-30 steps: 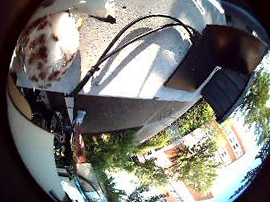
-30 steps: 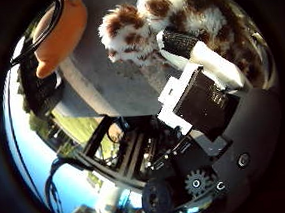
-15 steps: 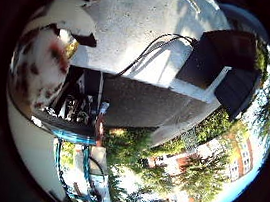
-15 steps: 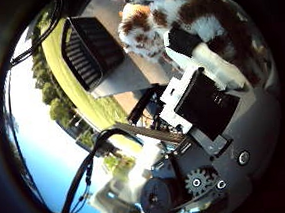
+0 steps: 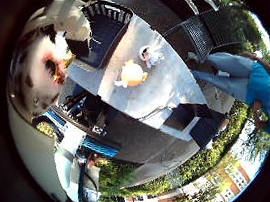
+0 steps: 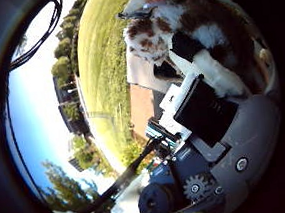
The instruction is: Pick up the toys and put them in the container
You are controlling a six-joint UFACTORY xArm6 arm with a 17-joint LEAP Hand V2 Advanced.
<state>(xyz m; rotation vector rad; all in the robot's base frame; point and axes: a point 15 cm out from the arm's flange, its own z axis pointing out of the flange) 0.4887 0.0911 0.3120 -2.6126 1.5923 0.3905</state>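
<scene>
Right hand [image 6: 202, 106] has its fingers [image 6: 215, 75] curled round a brown-and-white plush dog [image 6: 151, 30], which sits tight vs the palm. Thumb-side view: dog's mottled fur fills the area next to the black-and-white finger parts; a white fingertip w/ a black pad presses across its body. Little-finger-side view: same toy shows as a big blurred brown/white mass right at the palm's edge, so v. close to the camera. Dog is held up in the air, well apart from the table [image 5: 177, 87].

On the grey table: an orange plush toy [image 5: 131, 73] lies roughly mid-surface, and just beside it a small white toy [image 5: 150, 55], near but not clearly touching (can't tell). A dark slatted crate [image 5: 104, 31] stands at one end of the table, near the dog in the picture; can't tell if anything is in it. A black box-like object [image 5: 188, 116] sits at the table's other end, well apart from the two toys.

Beyond the table: dark chairs [image 5: 200, 32] and a person in a blue top [image 5: 258, 88] next to them, not touching any toy. Surroundings: lawn [image 6: 104, 69], trees, buildings and sky, seen in both views.
</scene>
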